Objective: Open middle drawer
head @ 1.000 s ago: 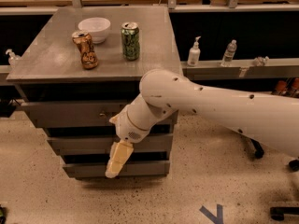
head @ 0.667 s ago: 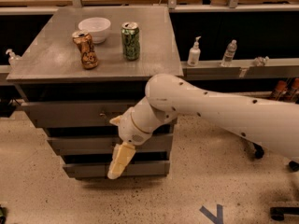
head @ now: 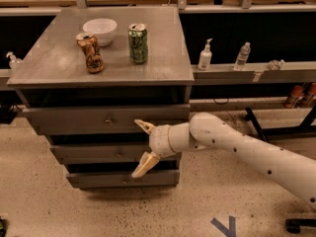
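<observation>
In the camera view we look down at a grey metal bench [head: 158, 58] with three drawers stacked under its flat top. On the top stand a white bowl [head: 100, 30], a brown can [head: 91, 53] just in front of the bowl, and a green can [head: 138, 43] to the right of both. Below, the top drawer [head: 74, 121] has the tallest and widest front. The middle drawer [head: 94, 153] sits directly beneath it, and its small round knob [head: 118, 154] is near the centre of its front. The bottom drawer [head: 113, 178] is the slimmest and lies nearest the speckled floor [head: 39, 206]. A thick white arm [head: 247, 154] reaches in from the lower right and ends at the gripper [head: 143, 146], which is in front of the right part of the middle drawer, to the right of the knob and apart from it. Its two pale yellow jaws are spread wide and hold nothing: the upper one points up across the lower edge of the top drawer, while the lower one angles down over the gap above the bottom drawer. To the right of the bench, a long shelf [head: 276, 74] carries a white pump bottle [head: 205, 56] and a clear bottle [head: 242, 56]. A blue tape mark [head: 224, 226] lies on the floor.
</observation>
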You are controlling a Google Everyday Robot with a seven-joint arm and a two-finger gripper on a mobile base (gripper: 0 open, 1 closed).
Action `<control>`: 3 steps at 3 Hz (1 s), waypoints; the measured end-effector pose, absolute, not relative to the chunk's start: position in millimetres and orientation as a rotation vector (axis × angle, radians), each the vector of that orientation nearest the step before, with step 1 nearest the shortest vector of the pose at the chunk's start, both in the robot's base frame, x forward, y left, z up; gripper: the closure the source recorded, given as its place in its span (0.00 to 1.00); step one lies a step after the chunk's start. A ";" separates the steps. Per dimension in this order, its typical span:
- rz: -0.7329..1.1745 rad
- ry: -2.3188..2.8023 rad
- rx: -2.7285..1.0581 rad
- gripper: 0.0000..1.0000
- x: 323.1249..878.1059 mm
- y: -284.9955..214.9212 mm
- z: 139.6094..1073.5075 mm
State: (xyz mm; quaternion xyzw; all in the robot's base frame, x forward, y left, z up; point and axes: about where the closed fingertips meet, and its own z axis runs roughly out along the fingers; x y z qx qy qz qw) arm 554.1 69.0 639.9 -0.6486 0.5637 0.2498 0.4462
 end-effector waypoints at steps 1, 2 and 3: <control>0.646 1.386 -1.624 0.00 546.6 74.2 619.4; 0.651 1.397 -1.630 0.00 546.5 76.4 616.8; 0.651 1.397 -1.630 0.00 546.5 76.4 616.8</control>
